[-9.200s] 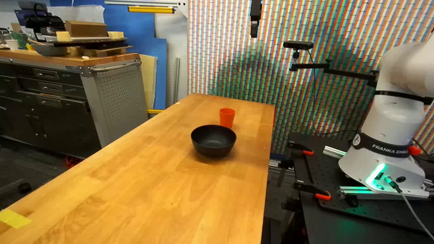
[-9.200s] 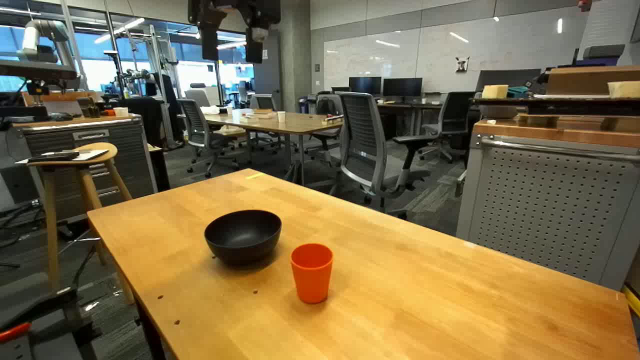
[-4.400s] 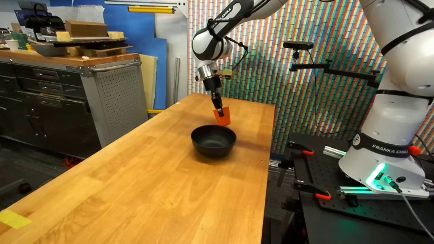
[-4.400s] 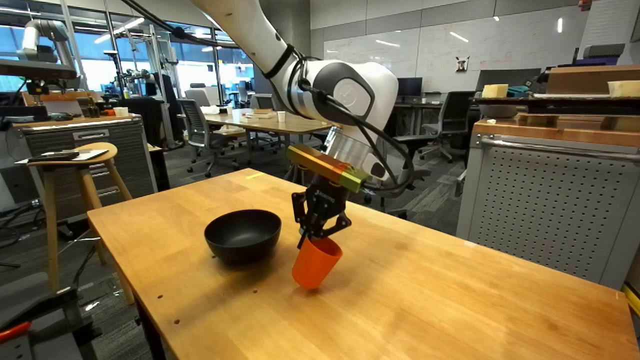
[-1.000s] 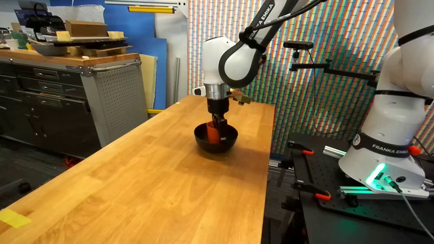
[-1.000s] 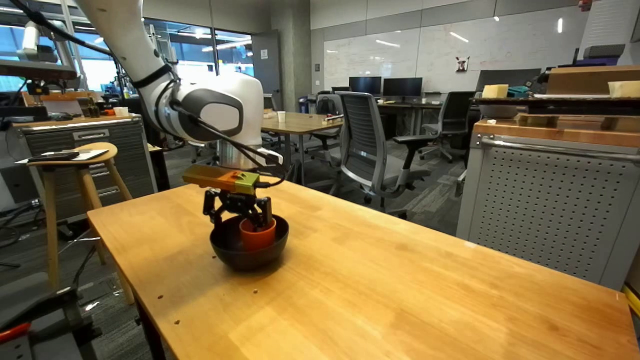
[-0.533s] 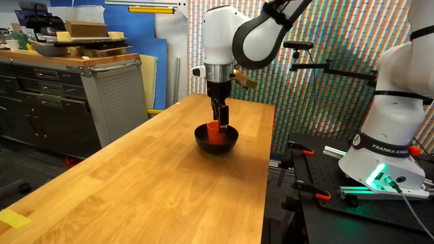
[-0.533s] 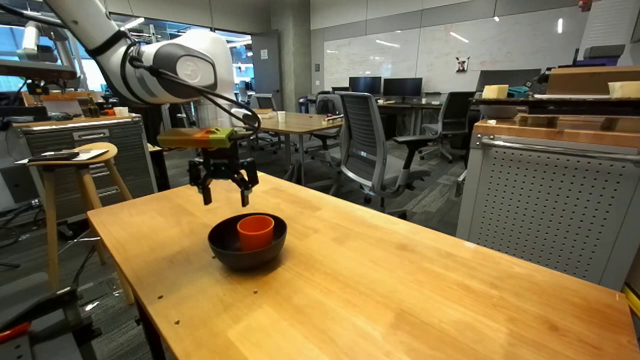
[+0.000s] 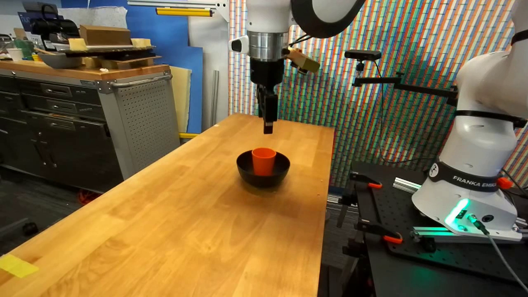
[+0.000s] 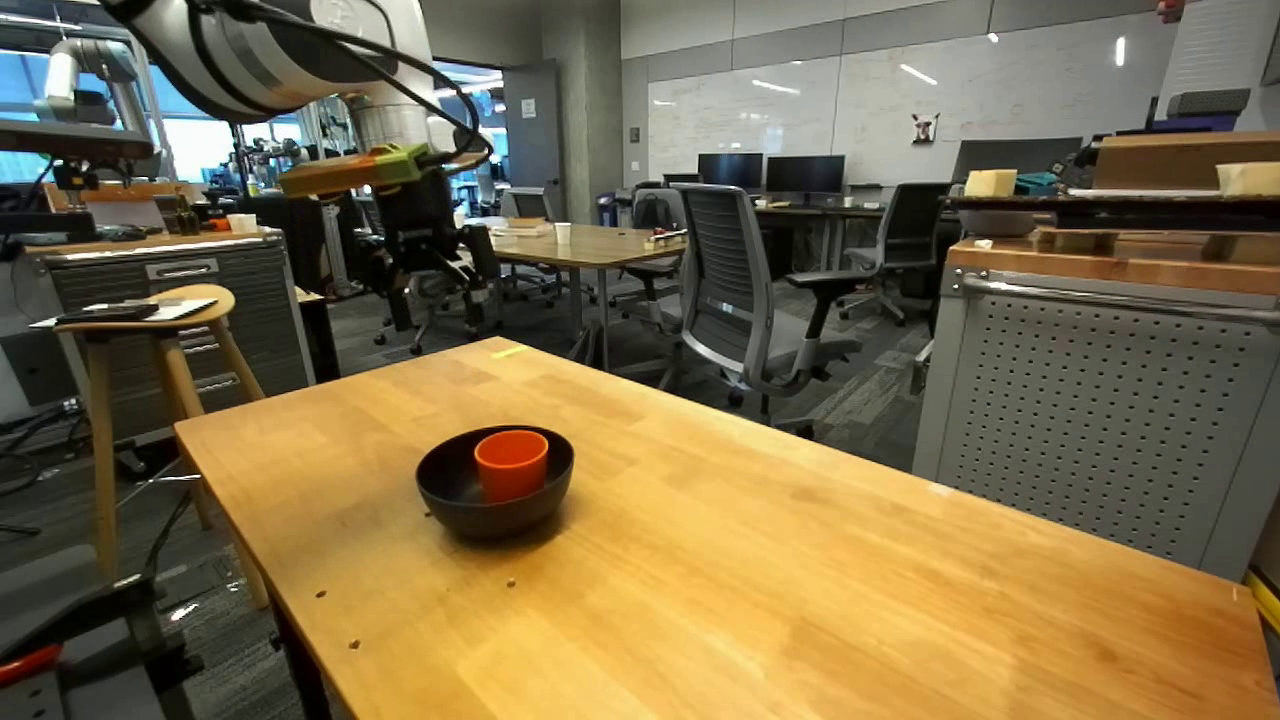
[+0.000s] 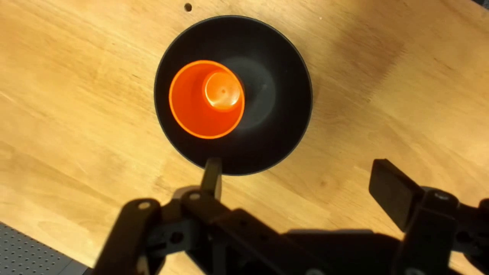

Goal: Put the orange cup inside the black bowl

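The orange cup [image 9: 264,163] stands upright inside the black bowl [image 9: 264,181], off the bowl's centre. Both also show in an exterior view, the cup [image 10: 512,472] within the bowl [image 10: 495,522] on the table. In the wrist view the cup [image 11: 191,105] is empty and lies toward the left side of the bowl [image 11: 284,95]. My gripper [image 9: 268,128] is raised well above the bowl and apart from it. Its two fingers are wide apart with nothing between them, as the wrist view of the gripper [image 11: 298,162] shows.
The wooden table [image 9: 198,222] bears the bowl. A pegboard-sided cabinet [image 10: 1100,410] stands beyond one long edge. A black camera on a bracket [image 9: 363,55] is mounted near the robot base [image 9: 466,198]. An office chair [image 10: 730,280] stands behind the table.
The cup first stood on the table beside the bowl, then was held tilted by my gripper, then was in the bowl. Over the last second my gripper opened and rose away.
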